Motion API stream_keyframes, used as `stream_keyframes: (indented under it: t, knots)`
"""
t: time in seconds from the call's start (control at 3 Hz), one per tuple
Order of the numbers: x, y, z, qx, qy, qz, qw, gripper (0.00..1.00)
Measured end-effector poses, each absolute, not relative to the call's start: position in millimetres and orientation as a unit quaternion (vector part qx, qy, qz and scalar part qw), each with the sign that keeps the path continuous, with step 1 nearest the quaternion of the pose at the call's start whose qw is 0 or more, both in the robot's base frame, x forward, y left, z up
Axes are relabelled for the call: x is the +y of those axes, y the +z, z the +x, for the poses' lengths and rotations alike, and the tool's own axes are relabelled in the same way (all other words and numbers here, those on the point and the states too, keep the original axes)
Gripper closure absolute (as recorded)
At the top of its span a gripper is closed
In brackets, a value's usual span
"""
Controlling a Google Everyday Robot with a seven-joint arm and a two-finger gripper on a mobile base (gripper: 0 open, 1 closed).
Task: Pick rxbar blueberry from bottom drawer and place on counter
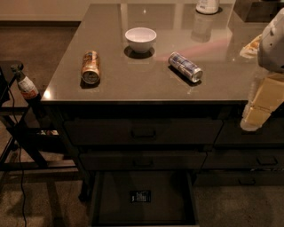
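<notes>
Gripper (256, 116) at three o'clock, off the counter's (133, 84) right edge; open. Rxbar blueberry (140, 196) at six o'clock, flat on bottom drawer (171, 201) floor. On counter: white bowl (140, 39) at twelve, silver-blue can (185, 67) at one.

The gripper (256, 116) sits at the right edge of the frame, its arm cut off there. The bottom drawer (173, 208) runs past the lower edge. The print on the rxbar blueberry (140, 196), lower middle, is too small to read. A white container (207, 5) on the tabletop (133, 75) is cropped by the top edge.
</notes>
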State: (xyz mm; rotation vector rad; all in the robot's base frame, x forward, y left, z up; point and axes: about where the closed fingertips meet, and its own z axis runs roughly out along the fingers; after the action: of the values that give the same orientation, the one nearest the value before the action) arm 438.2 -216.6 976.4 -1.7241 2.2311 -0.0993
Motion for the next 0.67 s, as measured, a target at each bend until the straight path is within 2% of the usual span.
stream_keyframes:
  t: [0.67]
  knots:
    - [-210,946,427,0.788,-0.019,-0.595,0.156,0.00]
